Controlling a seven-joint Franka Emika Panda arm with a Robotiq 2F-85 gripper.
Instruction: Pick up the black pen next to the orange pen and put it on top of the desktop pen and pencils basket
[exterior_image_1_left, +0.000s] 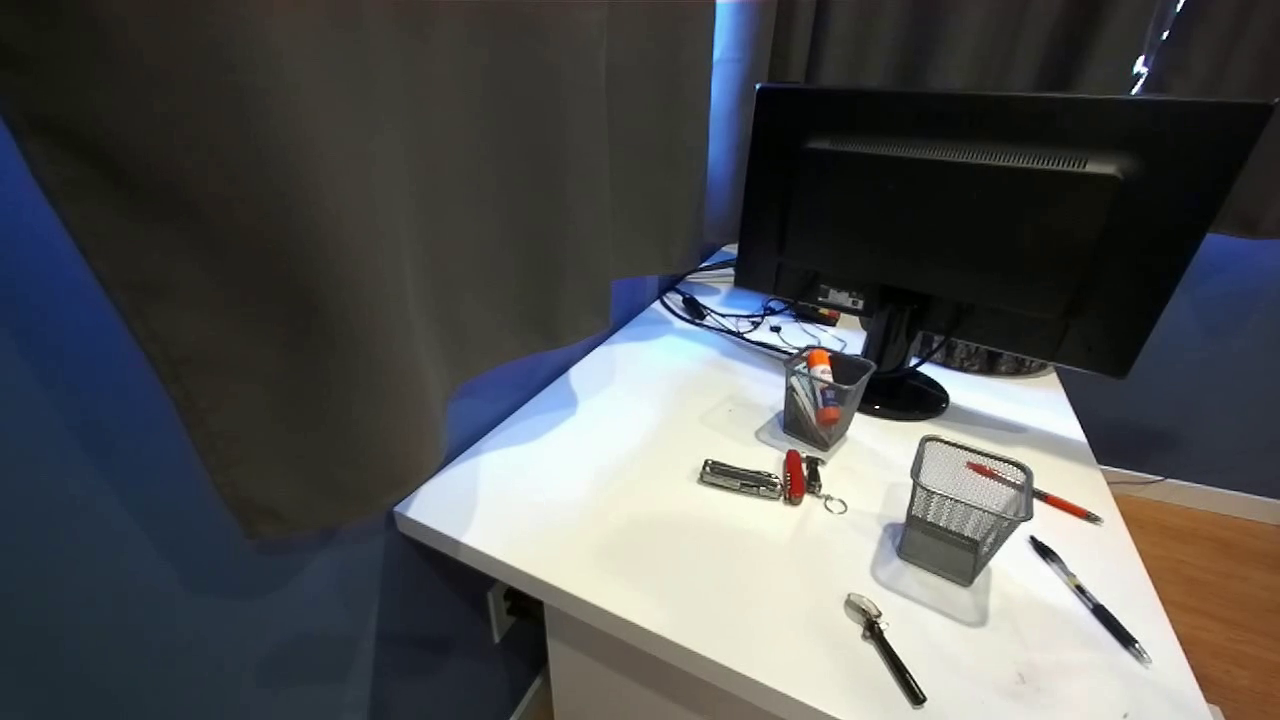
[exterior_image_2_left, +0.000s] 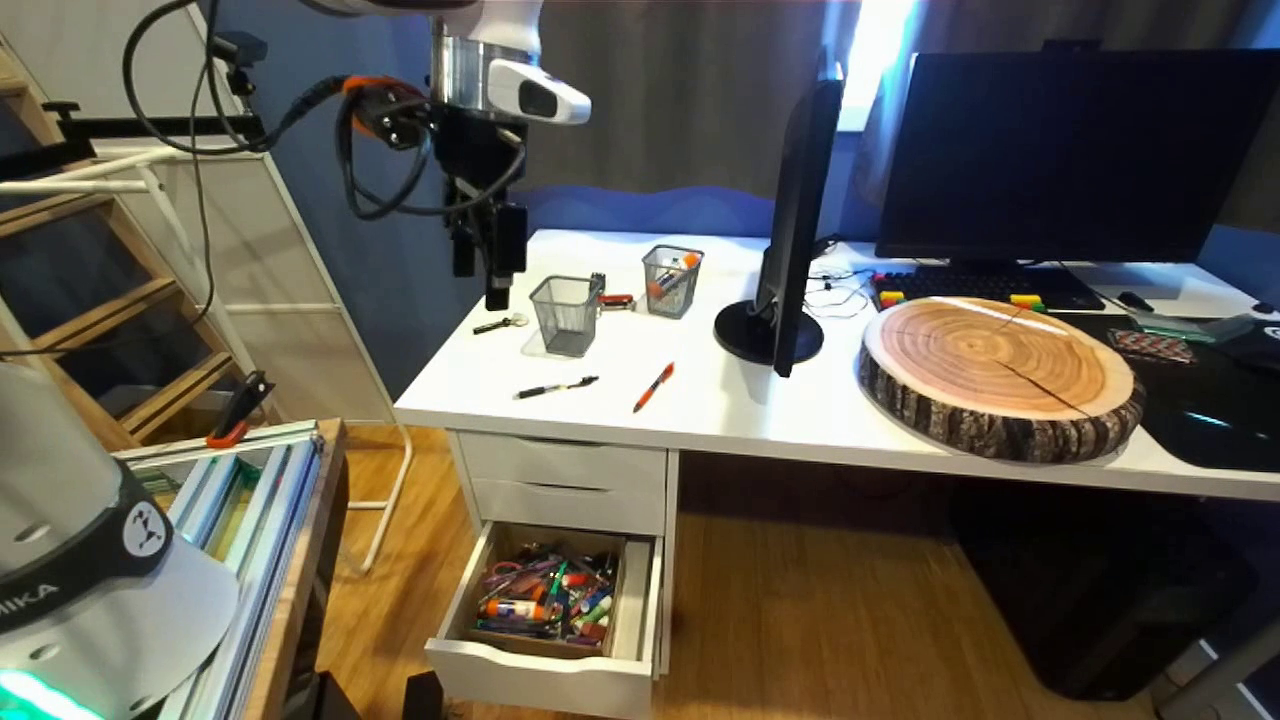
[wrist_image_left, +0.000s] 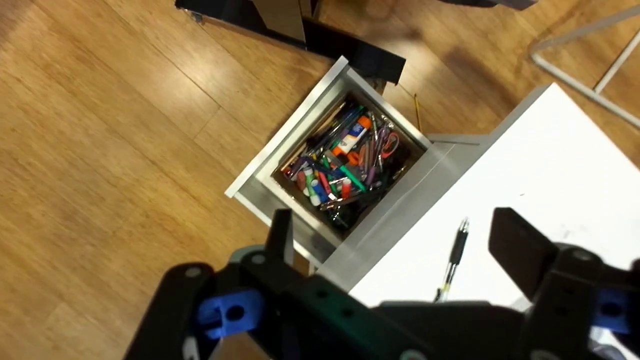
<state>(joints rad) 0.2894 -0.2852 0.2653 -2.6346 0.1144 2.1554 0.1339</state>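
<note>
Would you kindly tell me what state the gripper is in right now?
Gripper: open, jaws wide apart, with nothing held between them.

Nearer basket (exterior_image_2_left: 568, 322): on the desk (exterior_image_2_left: 465, 385) before me, the clock's centre
Left pen (exterior_image_2_left: 554, 388): at six o'clock
Right pen (exterior_image_2_left: 654, 387): at four o'clock
Farther basket (exterior_image_2_left: 677, 299): at two o'clock

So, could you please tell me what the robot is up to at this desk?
A robot arm is here to pick up the black pen and put it on top of the mesh basket. At this moment it is holding nothing: its claw is open and hangs apart from the pen. The black pen lies on the desk near the orange pen, and the mesh basket stands upright close to both. So the pick-up is not yet done.
</note>
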